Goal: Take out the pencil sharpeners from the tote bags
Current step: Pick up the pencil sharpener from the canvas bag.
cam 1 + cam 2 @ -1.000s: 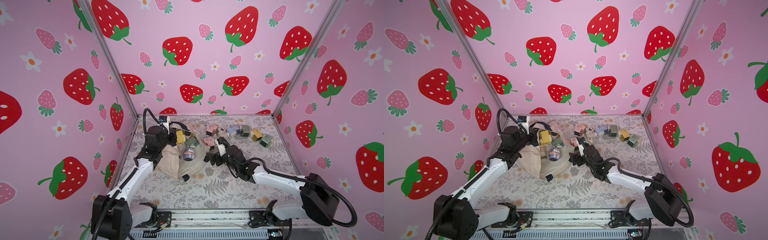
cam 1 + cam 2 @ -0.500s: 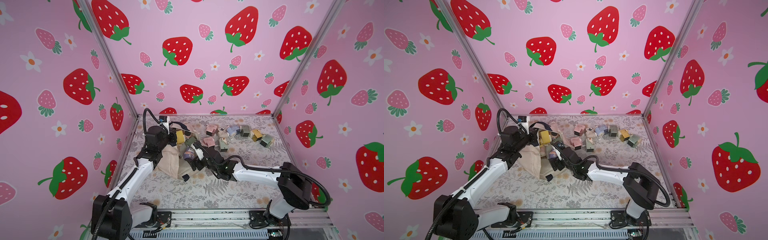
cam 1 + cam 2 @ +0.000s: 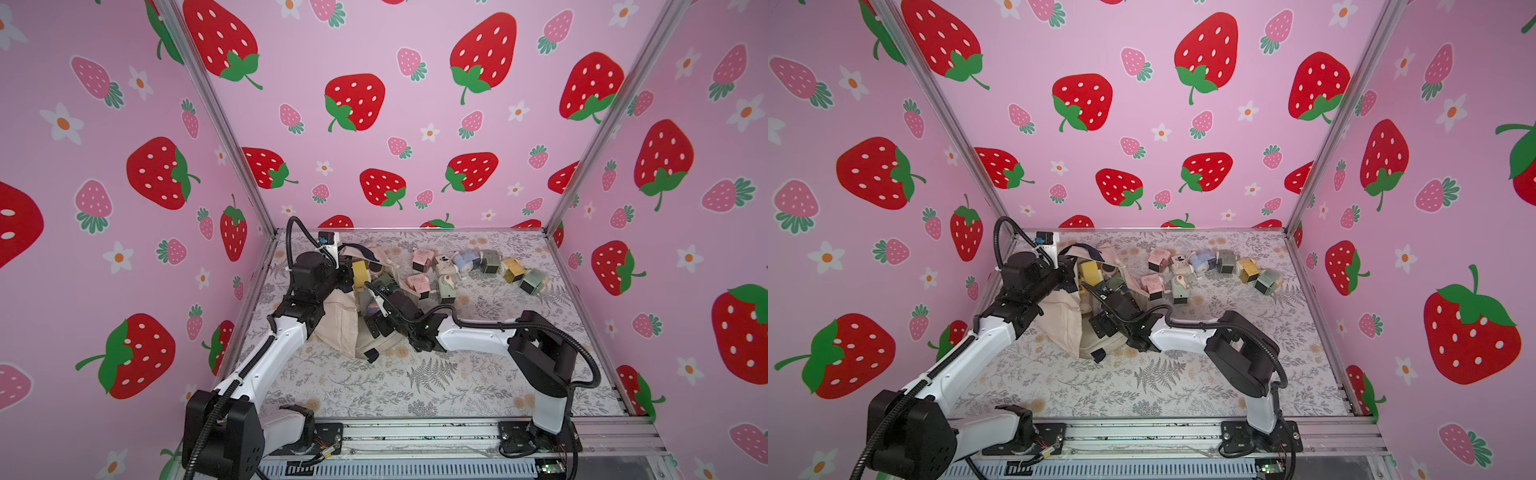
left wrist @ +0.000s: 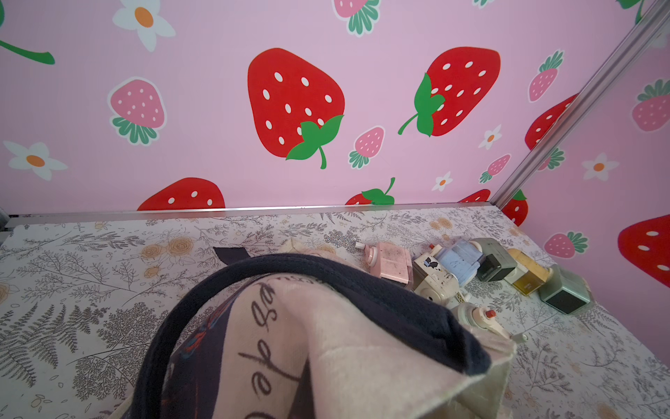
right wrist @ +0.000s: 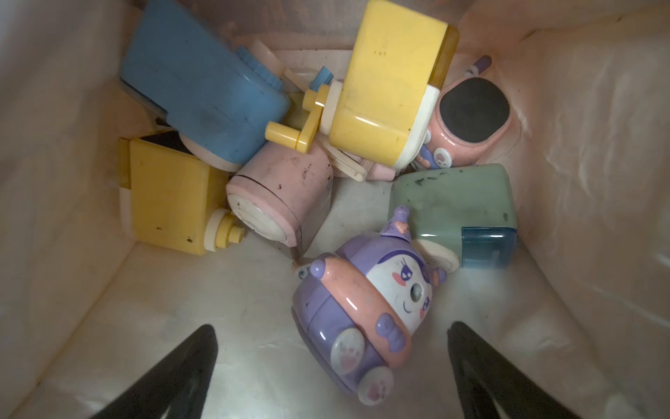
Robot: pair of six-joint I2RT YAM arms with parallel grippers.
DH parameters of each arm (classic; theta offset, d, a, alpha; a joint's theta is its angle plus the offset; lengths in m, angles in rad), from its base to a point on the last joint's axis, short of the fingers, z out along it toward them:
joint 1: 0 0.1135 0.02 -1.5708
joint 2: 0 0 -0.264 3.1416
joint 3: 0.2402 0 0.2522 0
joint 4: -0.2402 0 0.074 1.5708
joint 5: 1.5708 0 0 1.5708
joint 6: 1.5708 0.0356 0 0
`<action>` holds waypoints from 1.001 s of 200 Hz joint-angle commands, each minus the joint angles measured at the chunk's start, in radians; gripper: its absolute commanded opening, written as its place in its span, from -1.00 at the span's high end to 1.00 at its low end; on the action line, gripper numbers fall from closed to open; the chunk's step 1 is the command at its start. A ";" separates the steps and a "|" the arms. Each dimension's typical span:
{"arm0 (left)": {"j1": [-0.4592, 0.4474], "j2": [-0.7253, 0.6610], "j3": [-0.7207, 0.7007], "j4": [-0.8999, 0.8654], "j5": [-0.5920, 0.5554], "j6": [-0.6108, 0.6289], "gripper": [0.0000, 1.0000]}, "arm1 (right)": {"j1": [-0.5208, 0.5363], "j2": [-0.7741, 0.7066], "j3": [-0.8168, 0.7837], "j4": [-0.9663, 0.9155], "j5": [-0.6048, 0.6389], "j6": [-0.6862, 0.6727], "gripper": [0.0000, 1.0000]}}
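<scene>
Several sharpeners (image 5: 391, 90) lay in the tote (image 3: 338, 328); right fingers (image 5: 174, 377) spread wide around the purple one (image 5: 362, 326) (no contact); left fingers (image 3: 343, 277) clamped the rim.

I am viewing the tote bag (image 3: 336, 328) lying left on the table (image 3: 457, 386), bagged sharpeners (image 5: 362, 319) sitting inside it. To its right, loose sharpeners (image 3: 467, 261) are lying.

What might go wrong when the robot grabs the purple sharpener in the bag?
The purple sharpener is round and glossy, so it may squirt out when the open right fingers close. The fingers could also pinch the bag's cloth under it. If the left fingers lose the bag's edge, the mouth might flop shut over the right arm.
</scene>
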 commanded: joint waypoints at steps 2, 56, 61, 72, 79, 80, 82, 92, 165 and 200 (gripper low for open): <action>-0.006 -0.013 0.071 0.124 0.050 0.010 1.00 | -0.034 0.038 0.045 -0.036 -0.028 0.057 -0.99; -0.007 -0.009 0.074 0.124 0.050 0.010 1.00 | -0.077 0.092 0.083 -0.054 -0.082 0.103 -0.99; -0.006 -0.010 0.073 0.124 0.049 0.012 1.00 | -0.080 0.088 0.084 -0.053 -0.098 0.107 -0.99; -0.007 -0.010 0.073 0.125 0.048 0.011 1.00 | -0.083 0.077 0.084 -0.048 -0.128 0.105 -0.99; -0.007 -0.010 0.073 0.124 0.048 0.011 1.00 | -0.083 0.065 0.083 -0.047 -0.143 0.100 -0.99; -0.006 -0.010 0.073 0.124 0.048 0.012 1.00 | -0.083 0.064 0.084 -0.047 -0.145 0.100 -0.99; -0.006 -0.010 0.073 0.125 0.049 0.012 1.00 | -0.083 0.061 0.084 -0.047 -0.149 0.098 -0.99; -0.007 -0.011 0.073 0.124 0.049 0.012 1.00 | -0.084 0.045 0.086 -0.053 -0.165 0.092 -1.00; -0.006 -0.012 0.073 0.124 0.052 0.013 1.00 | -0.118 0.076 0.208 -0.178 -0.208 0.097 -0.83; -0.006 -0.012 0.073 0.125 0.054 0.012 1.00 | -0.144 0.143 0.286 -0.195 -0.204 0.099 -0.61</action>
